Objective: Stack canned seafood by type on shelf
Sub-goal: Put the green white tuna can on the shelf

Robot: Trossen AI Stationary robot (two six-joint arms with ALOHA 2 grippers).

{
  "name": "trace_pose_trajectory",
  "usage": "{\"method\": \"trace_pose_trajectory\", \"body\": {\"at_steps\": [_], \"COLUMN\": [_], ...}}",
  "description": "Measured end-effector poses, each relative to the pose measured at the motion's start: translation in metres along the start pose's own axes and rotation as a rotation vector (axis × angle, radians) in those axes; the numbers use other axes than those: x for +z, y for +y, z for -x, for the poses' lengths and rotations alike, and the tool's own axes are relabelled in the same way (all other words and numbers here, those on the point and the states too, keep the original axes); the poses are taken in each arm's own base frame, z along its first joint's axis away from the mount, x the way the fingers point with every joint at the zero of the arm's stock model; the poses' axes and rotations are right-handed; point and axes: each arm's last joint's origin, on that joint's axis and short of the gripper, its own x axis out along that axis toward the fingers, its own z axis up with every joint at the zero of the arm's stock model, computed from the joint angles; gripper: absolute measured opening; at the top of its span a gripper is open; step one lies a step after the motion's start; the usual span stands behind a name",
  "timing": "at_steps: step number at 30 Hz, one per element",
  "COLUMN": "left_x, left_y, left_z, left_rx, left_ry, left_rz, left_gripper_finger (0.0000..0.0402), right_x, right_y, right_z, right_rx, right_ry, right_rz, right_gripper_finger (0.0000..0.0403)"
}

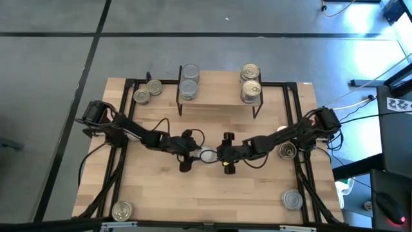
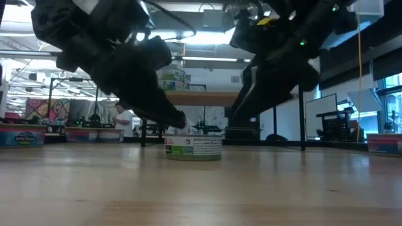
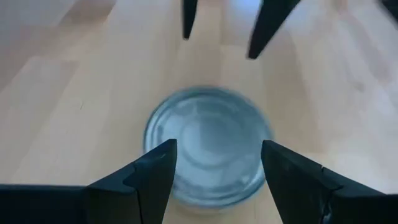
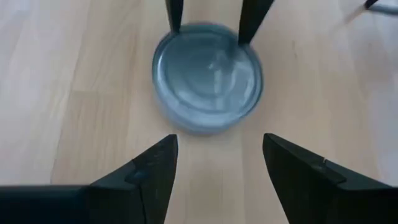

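A tin with a silver-grey top [image 1: 207, 155] stands on its base at the middle of the table; its white and green side label [image 2: 193, 146] shows in the low view. My left gripper [image 1: 193, 156] is open, slanting down over the tin's left side, with its fingertips [image 2: 180, 119] a little above the tin's top [image 3: 208, 146]. My right gripper [image 1: 222, 156] is open and higher, just right of the tin [image 4: 207, 74], with nothing between its fingers. The shelf [image 1: 219, 96] at the far edge carries a silver-topped stack [image 1: 189, 82] and a gold-topped stack [image 1: 251, 82].
Loose tins lie around the table: two at the far left [image 1: 145, 93], one under the right arm [image 1: 287, 151], one at the near right [image 1: 292, 200] and one at the near left [image 1: 122, 210]. Black frame rails [image 1: 299, 129] run along the table's sides.
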Motion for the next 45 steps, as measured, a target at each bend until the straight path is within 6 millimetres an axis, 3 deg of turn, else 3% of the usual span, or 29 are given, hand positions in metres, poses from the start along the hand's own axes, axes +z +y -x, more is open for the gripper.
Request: {"method": "trace_pose_trajectory", "body": {"at_steps": [16,27,34,45], "left_x": [-0.014,-0.032,-0.031,-0.03], "left_y": [0.007,0.018,0.019,0.026], "left_z": [-0.011,-0.002,-0.002,-0.003], "left_rx": [0.028,0.019,0.019,0.008], "left_ry": [0.053,-0.013,-0.021,-0.021], "left_rz": [-0.039,0.069,0.073,0.1], "left_gripper_finger": [0.0233,0.0233,0.0233,0.0233], "right_x": [-0.001,-0.003,0.005,0.0], "right_y": [0.002,0.013,0.014,0.017], "right_z": [-0.006,-0.031,-0.031,-0.042], "right_rx": [-0.003,0.037,0.031,0.013], "right_ry": [-0.016,-0.109,-0.189,-0.15], "right_rz": [0.013,0.287,0.346,0.434], "right_gripper_finger": [0.0237,0.0237,0.0239,0.033]}}
